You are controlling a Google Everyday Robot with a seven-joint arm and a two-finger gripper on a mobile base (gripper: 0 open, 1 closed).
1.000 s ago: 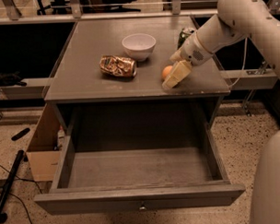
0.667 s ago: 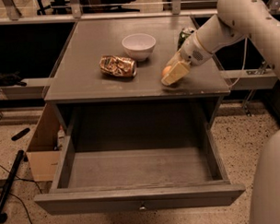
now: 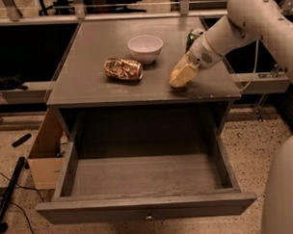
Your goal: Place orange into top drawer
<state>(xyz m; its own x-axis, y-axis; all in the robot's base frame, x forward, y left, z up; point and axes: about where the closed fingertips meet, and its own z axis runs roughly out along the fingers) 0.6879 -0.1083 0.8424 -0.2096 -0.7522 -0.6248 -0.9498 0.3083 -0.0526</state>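
The orange [image 3: 175, 70] sits on the grey cabinet top [image 3: 100, 43] near its front right. Only a sliver of it shows at the upper left of my gripper. My gripper [image 3: 180, 77], pale yellow at the tip, is down on the top right over the orange and covers most of it. The top drawer [image 3: 145, 208] is pulled wide open below the cabinet top. Its small round knob [image 3: 149, 216] faces the front, and nothing lies inside it.
A white bowl [image 3: 145, 47] and a gold-brown snack bag [image 3: 123, 69] sit on the cabinet top left of the gripper. A green can [image 3: 194, 37] stands behind my arm. A cardboard box [image 3: 44, 156] and a black pole [image 3: 7, 196] are on the floor at left.
My gripper has shifted a little left and down onto the orange, which showed beside it before and is now mostly covered.
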